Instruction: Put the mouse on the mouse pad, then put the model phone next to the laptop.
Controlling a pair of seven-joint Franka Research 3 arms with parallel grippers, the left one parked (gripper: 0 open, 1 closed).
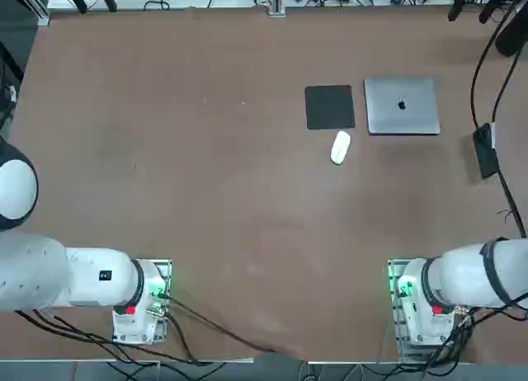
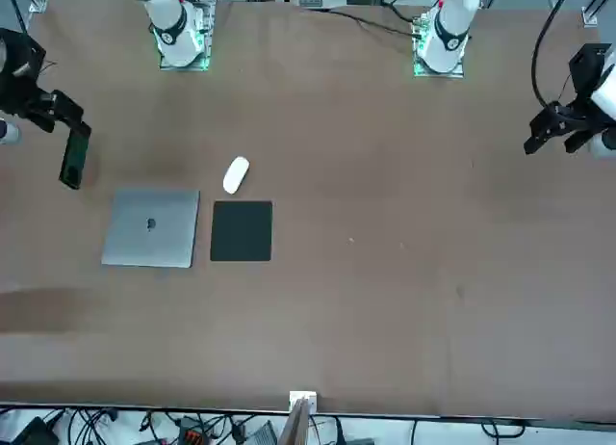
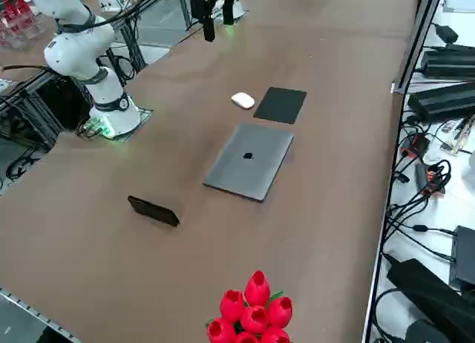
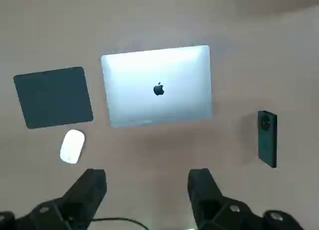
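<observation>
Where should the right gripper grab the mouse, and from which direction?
Best, I'd say, from straight above: the right gripper, open over the table, could close on the two long sides of the mouse, across its narrow middle, since it lies flat, a slim oval beside the mouse pad.

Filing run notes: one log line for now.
white oval mouse: off black square pad | slim dark phone: apart from silver laptop | right gripper: open, empty, above table

Top view overhead (front view opposite)
</observation>
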